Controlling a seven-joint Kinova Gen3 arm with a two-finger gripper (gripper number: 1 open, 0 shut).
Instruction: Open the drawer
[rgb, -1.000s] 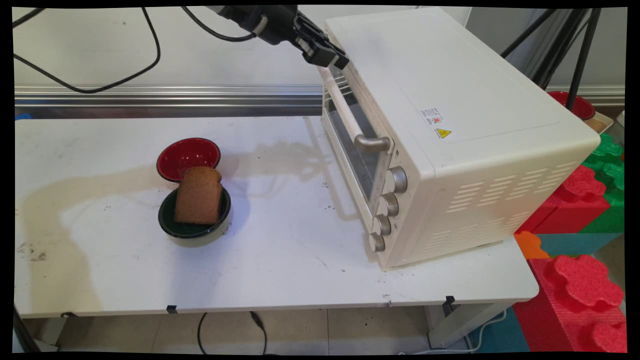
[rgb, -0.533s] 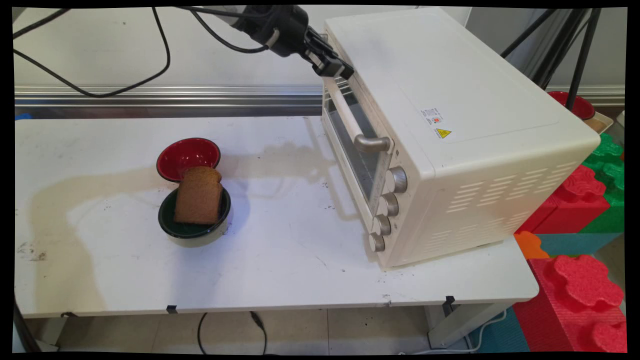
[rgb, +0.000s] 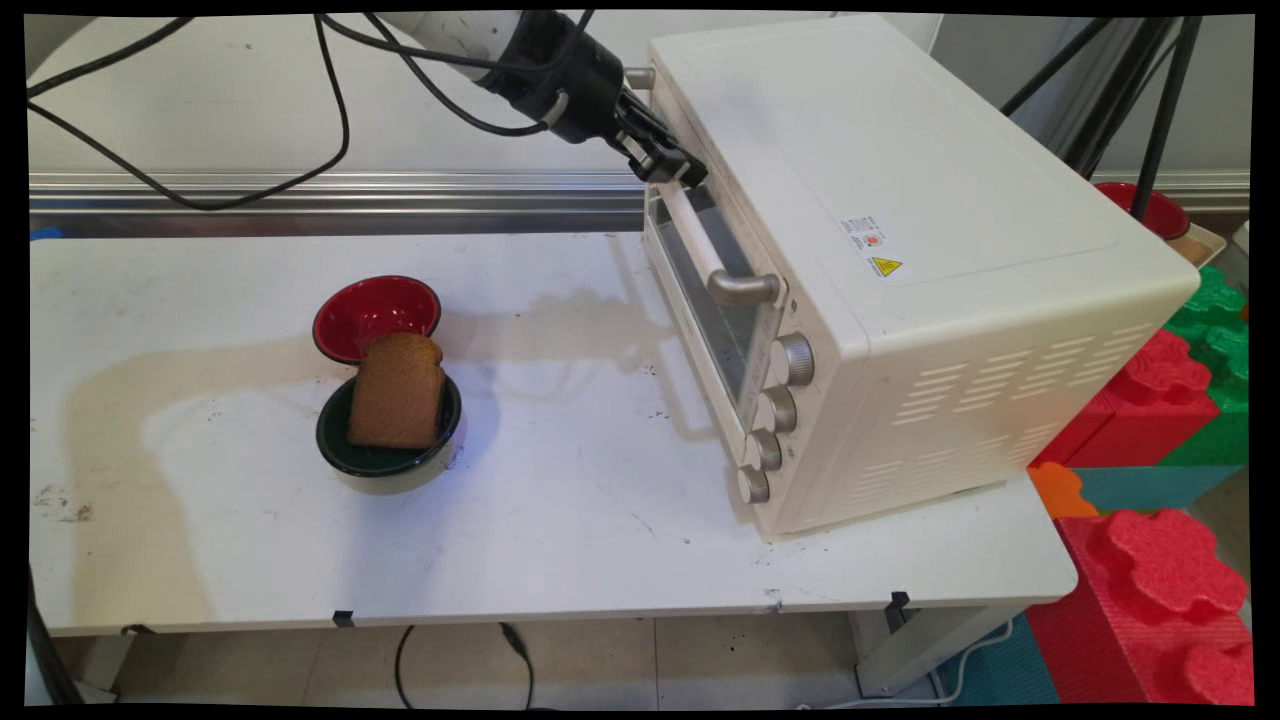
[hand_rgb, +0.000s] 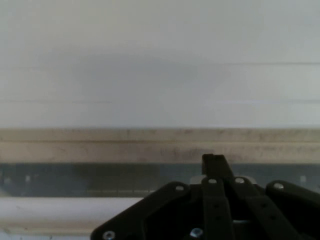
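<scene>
The black gripper (rgb: 672, 165) sits in the upper middle of the main view, pressed up against the top front edge of the cream toaster oven (rgb: 900, 260), near the middle of the door's white handle (rgb: 700, 245). From this angle the fingertips merge with the oven's edge, so whether they touch the handle or only hover at it cannot be told. In the hand view the gripper (hand_rgb: 214, 162) shows its linkage drawn together, with one narrow black tip rising at lower centre, so the fingers appear closed together with nothing visible between them; the rest of that view is a pale, hazy oven face with a dark glass strip across the lower part.

Left of centre on the white table (rgb: 560, 520), well apart from the gripper, a brown bread slice (rgb: 397, 392) leans upright in a dark green bowl (rgb: 385, 455). A red bowl (rgb: 375, 312) stands just behind it, partly hidden by the slice. Four knobs (rgb: 775, 415) run down the oven's front.
</scene>
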